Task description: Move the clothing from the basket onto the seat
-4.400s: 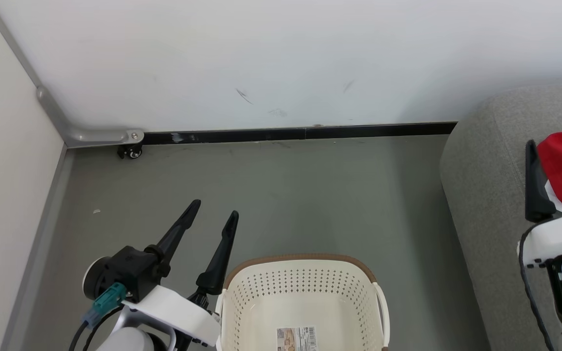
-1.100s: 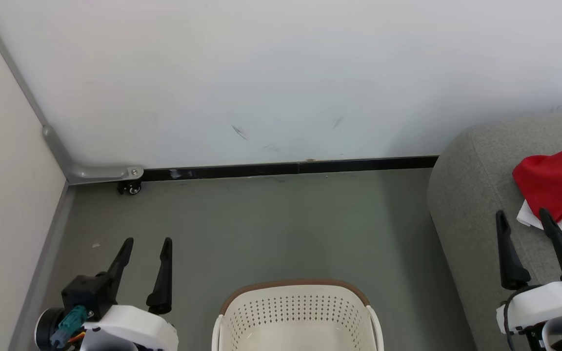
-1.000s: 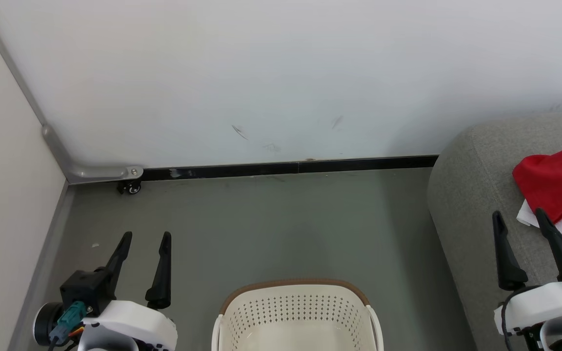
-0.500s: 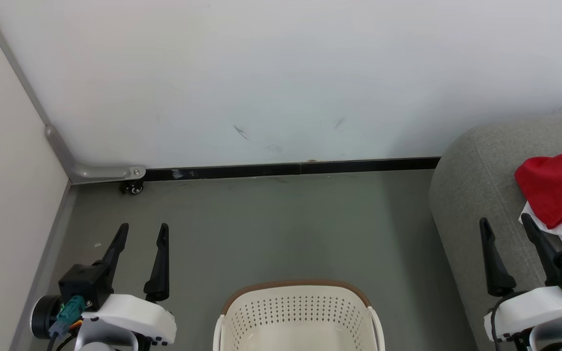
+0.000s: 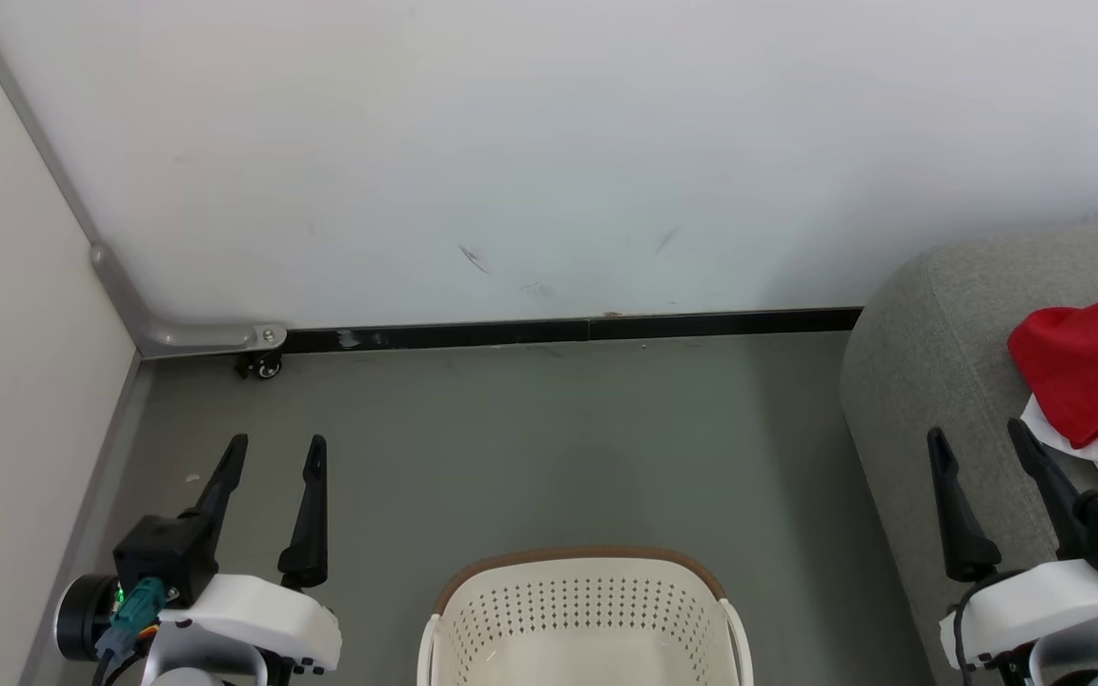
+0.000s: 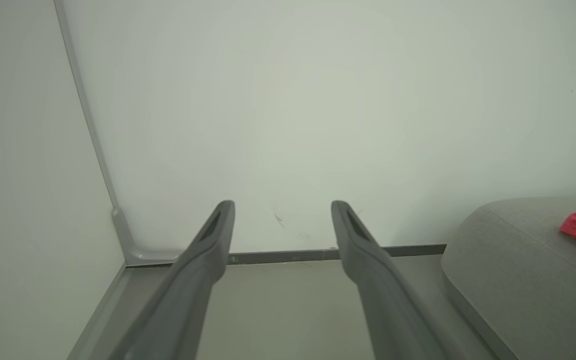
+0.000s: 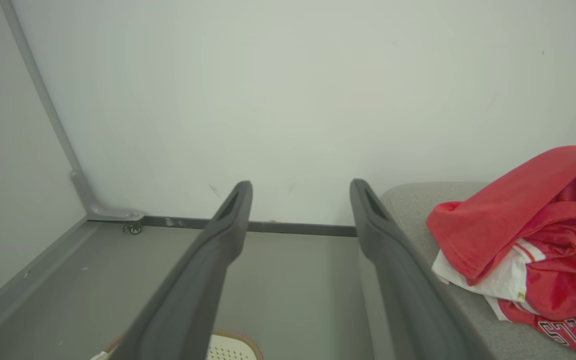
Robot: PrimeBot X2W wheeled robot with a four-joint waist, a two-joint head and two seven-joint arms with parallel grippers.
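Right gripper [image 5: 976,431] backed off clothing [image 5: 1083,372], heaped on seat [image 5: 911,381] at 3 o'clock in head view, it and left gripper [image 5: 278,441] at 8 both spread empty; left wrist: clothing at 3; right wrist: heap at 4 looks soft, light, pinch a bunched fold.

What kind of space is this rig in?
Probably an indoor test bay staged like a home corner: white wall panel with a caster under it, grey seat holding red clothing, laundry basket on the grey floor.
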